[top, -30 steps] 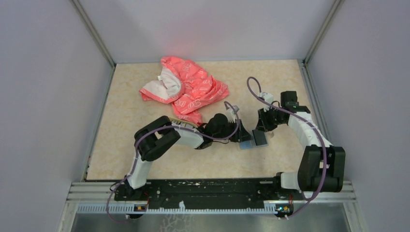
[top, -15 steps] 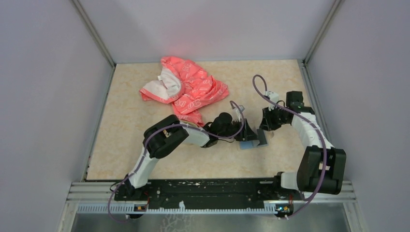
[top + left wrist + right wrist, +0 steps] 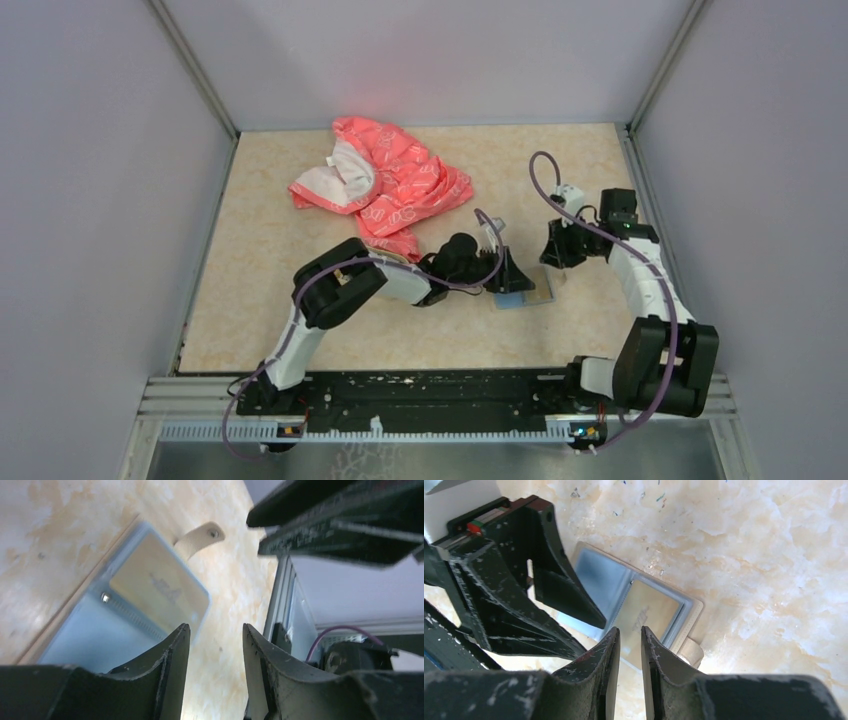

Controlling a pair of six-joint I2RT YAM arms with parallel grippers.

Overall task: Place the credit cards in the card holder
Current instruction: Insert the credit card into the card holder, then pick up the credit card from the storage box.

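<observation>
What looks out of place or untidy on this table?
Only the cloth: it lies crumpled at the far side, apart from the work. The card holder lies open and flat, with a golden card sitting straight in its pocket.

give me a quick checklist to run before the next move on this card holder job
1. Card holder lying open, lining up: ok.
2. Golden-tan card inside its pocket: ok, the blue-grey rim shows all round it in the left wrist view.
3. Right gripper let go: ok, jaws a narrow slit apart with nothing between.
4. Left gripper free: ok, jaws apart and empty.
5. Left gripper clear of the holder's lining: cannot tell, one finger hangs right over it.
</observation>
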